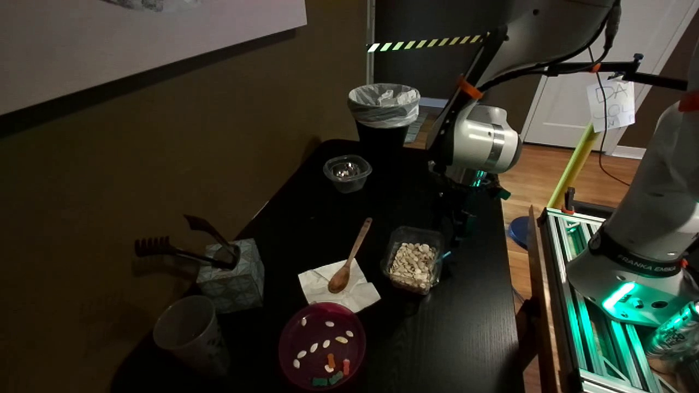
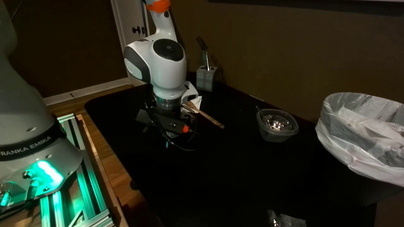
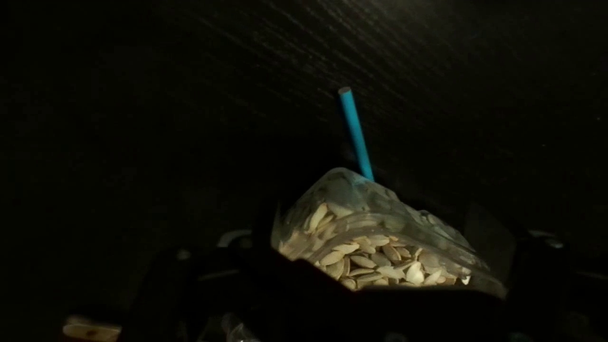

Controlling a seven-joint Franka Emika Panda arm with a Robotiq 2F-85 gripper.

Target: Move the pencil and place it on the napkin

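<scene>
a robot arm [image 1: 480, 143] bends down over a dark table [image 1: 448, 338], its claw [image 3: 389, 240] low beside a clear plastic container [image 3: 339, 183] of pale seeds [image 3: 363, 262]. the claw looks wide, its two sides dim at lower left and lower right of the wrist view with the container showing between; whether they touch it cannot be told.

the blue pencil [image 3: 357, 135] lies on the table near the middle of the wrist view, its flat upper end in plain sight, its lower part lost behind the container's corner. in both exterior views only a short length of blue shows.

the white napkin [image 1: 314, 284] is spread near the center of the frame in an exterior view, left of the container, the head of a wooden spoon [image 1: 353, 254] resting on it, handle slanting toward the upper right. just below sits a dark red bowl [image 1: 327, 310] with white seeds [image 1: 314, 347] and colored pieces [image 1: 320, 381]. a patterned box [image 1: 240, 289] holding dark utensils [image 1: 154, 246] stands left.
</scene>
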